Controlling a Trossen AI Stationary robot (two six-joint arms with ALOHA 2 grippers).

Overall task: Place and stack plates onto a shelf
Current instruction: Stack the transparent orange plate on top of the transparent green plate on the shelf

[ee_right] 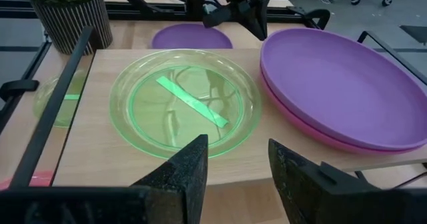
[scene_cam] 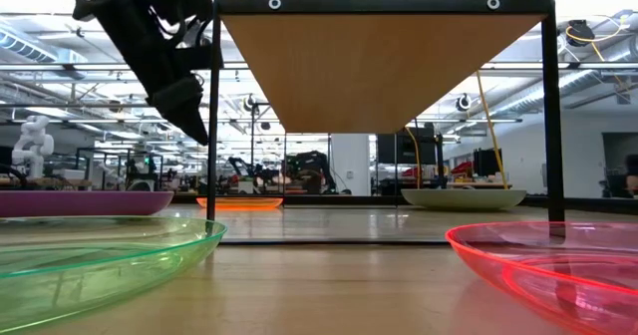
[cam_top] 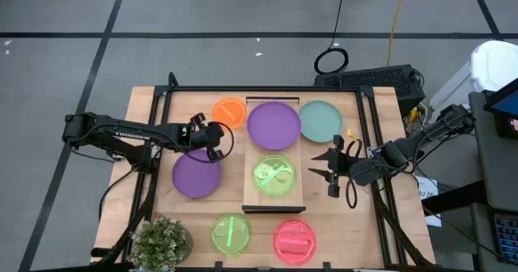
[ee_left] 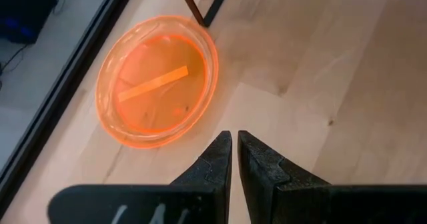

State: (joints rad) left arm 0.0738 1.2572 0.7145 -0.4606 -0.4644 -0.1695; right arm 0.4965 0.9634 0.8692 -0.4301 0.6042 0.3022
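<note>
Holding on the shelf [cam_top: 252,199]: a purple plate [cam_top: 273,125] stacked on a magenta one at the far end, a translucent green plate [cam_top: 274,176] beside it.
Table [cam_top: 332,215]: a second purple plate [cam_top: 197,176], teal plate [cam_top: 320,121], orange plate [cam_top: 229,112], another green plate [cam_top: 230,232] and pink-red plate [cam_top: 293,240] lie around the shelf.
Potted plant [cam_top: 162,244]: near left corner.
Left gripper [cam_top: 215,141]: above the table between orange plate and loose purple plate; jaws nearly closed, empty.
Right gripper [cam_top: 327,166]: just beside the shelf's right edge; jaws partly open, empty.
</note>
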